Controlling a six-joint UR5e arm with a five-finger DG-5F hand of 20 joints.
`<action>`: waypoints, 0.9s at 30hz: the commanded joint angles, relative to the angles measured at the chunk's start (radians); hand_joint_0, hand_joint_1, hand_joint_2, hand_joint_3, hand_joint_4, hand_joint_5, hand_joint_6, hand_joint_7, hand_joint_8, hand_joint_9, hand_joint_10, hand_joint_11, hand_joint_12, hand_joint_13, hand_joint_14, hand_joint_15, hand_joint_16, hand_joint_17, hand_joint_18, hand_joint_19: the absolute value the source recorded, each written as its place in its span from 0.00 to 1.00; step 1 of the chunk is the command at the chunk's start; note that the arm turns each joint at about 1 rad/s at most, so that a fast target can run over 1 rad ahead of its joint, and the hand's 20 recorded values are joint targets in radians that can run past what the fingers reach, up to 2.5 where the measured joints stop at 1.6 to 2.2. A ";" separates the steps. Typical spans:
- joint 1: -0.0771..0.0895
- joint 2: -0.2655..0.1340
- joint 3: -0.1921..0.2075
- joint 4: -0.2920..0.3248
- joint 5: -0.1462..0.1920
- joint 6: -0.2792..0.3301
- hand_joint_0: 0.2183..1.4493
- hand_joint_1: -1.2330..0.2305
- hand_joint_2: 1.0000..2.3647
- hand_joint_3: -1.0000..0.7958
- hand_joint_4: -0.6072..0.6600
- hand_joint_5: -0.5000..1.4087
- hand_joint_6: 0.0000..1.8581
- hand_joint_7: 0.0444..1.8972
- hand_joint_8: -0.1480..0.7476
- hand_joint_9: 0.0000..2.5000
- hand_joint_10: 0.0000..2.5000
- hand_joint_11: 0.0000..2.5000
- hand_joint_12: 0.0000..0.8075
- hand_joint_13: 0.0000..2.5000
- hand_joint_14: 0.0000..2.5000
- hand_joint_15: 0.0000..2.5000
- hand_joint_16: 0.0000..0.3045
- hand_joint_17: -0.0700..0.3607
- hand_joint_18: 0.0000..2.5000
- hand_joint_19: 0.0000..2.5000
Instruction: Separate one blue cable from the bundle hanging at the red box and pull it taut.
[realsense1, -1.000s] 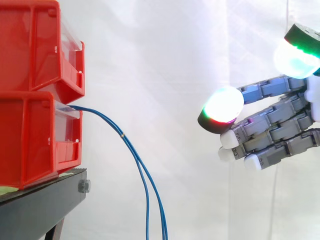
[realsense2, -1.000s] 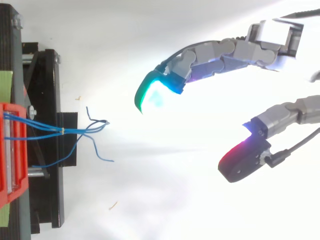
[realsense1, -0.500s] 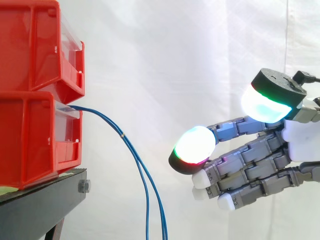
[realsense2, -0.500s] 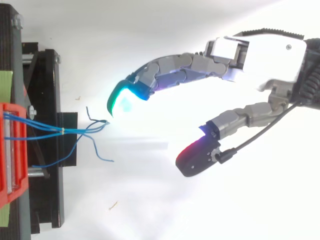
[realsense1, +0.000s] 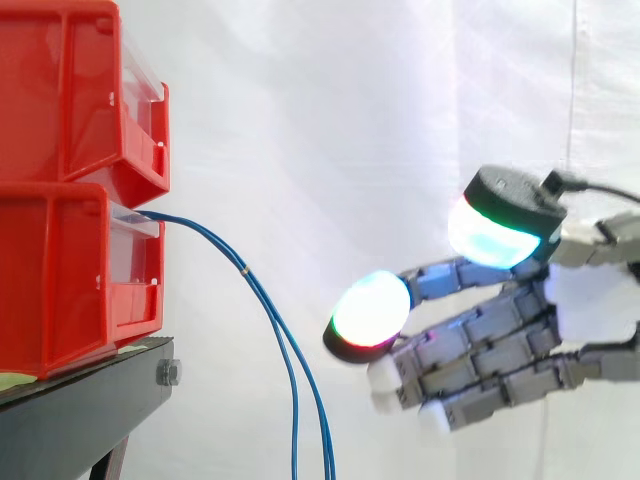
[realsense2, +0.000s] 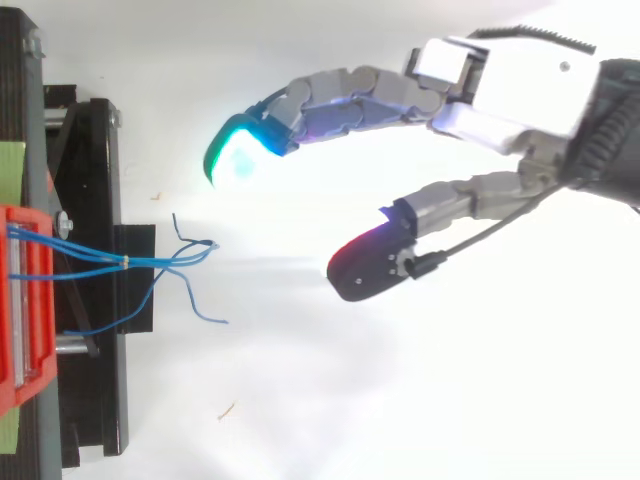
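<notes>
Thin blue cables (realsense1: 270, 315) come out of the lower red bin (realsense1: 75, 275) and hang down in a bundle past the black stand (realsense1: 90, 400). From above, the blue cables (realsense2: 150, 262) fan out into loose ends to the right of the red bin (realsense2: 25, 300). My hand (realsense1: 490, 345) reaches in from the right, open, with glowing fingertips (realsense1: 370, 308) a short way right of the hanging cables and not touching them. In the top view my hand (realsense2: 500, 85) has its fingers and thumb spread apart, with nothing held between them.
A second red bin (realsense1: 70, 95) is stacked on the lower one. A white curtain (realsense1: 330, 120) hangs behind everything. The black stand (realsense2: 90, 300) runs along the left edge in the top view.
My hand has moved left toward the cables and dropped lower. Its fingers stay spread. The cables have not moved.
</notes>
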 joint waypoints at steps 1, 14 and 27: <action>0.000 -0.040 0.029 0.010 -0.005 0.019 0.18 0.37 0.00 0.28 0.59 0.14 0.27 0.38 0.43 0.19 0.00 0.11 0.34 0.10 0.00 0.04 0.12 0.36 0.08 0.08; 0.006 -0.135 0.126 0.029 -0.055 0.050 0.19 0.38 0.00 0.28 0.59 0.14 0.27 0.38 0.43 0.19 0.00 0.11 0.33 0.10 0.00 0.04 0.12 0.35 0.08 0.08; -0.002 -0.253 0.297 -0.082 -0.157 0.142 0.20 0.39 0.00 0.28 0.59 0.14 0.27 0.38 0.43 0.19 0.00 0.12 0.32 0.10 0.00 0.05 0.12 0.35 0.08 0.08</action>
